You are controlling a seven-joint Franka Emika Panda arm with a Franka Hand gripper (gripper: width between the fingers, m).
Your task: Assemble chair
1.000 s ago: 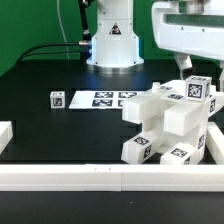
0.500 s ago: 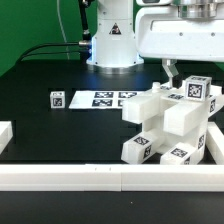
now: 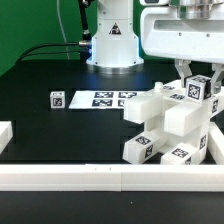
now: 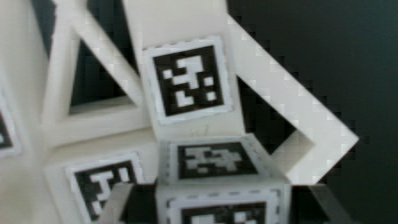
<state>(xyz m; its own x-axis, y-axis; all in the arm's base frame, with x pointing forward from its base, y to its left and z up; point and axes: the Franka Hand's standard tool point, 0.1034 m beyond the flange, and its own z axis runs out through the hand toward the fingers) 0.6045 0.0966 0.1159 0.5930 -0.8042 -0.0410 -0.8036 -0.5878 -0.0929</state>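
Note:
The chair lies on its side at the exterior view's right: a boxy seat frame [image 3: 150, 105], tagged bars [image 3: 141, 149] and a flat tagged piece [image 3: 181, 154]. On top of the chair stands a small tagged white cube. My gripper [image 3: 200, 80] has come down over it, one finger on each side. In the wrist view the tagged cube [image 4: 217, 160] fills the gap of the gripper [image 4: 237, 200], and both dark fingers [image 4: 157, 196] sit against its sides. Beyond it stands a slanted frame piece with a large tag [image 4: 187, 80].
The marker board [image 3: 110, 99] lies at mid-table, with a small tagged block [image 3: 57, 99] beside it towards the exterior view's left. A long white rail [image 3: 100, 178] runs along the front edge. The robot's base [image 3: 112, 40] stands at the back.
The gripper has come down from above the chair onto the cube on top. Its fingers, wide apart before, have closed in against the cube's sides.

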